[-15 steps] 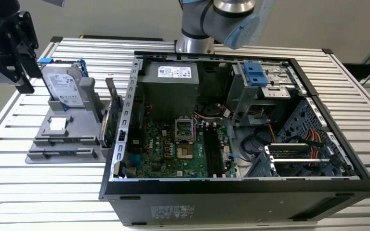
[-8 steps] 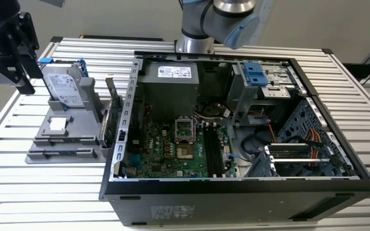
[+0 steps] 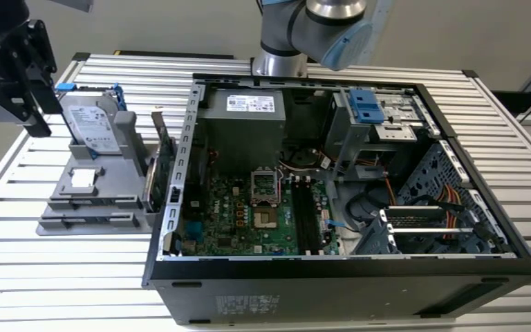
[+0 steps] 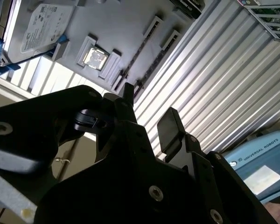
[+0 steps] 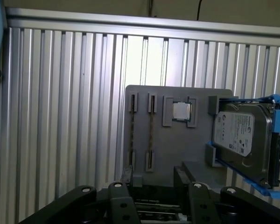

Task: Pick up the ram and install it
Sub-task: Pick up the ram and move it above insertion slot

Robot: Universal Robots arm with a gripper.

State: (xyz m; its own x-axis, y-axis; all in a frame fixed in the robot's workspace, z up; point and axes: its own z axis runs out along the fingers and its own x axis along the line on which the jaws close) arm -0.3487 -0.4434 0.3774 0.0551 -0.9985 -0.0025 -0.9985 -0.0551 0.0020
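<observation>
Above the grey holder (image 5: 177, 144), at the exterior view's left: gripper (image 5: 154, 176) empty, fingers (image 5: 127, 176) spread apart.
The ram (image 5: 151, 133) sits edge-on in one of the holder's long slots, near the hard drive (image 5: 238, 135), apart from the open computer case (image 3: 339, 273).

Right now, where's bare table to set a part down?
Best: bare slats of the table between the grey fixture and the near edge, on the exterior view's left. A narrower strip runs beside the computer case on the exterior view's right. Crowded: the gap between fixture and case, and by the fixture where the open claw hovers.
</observation>
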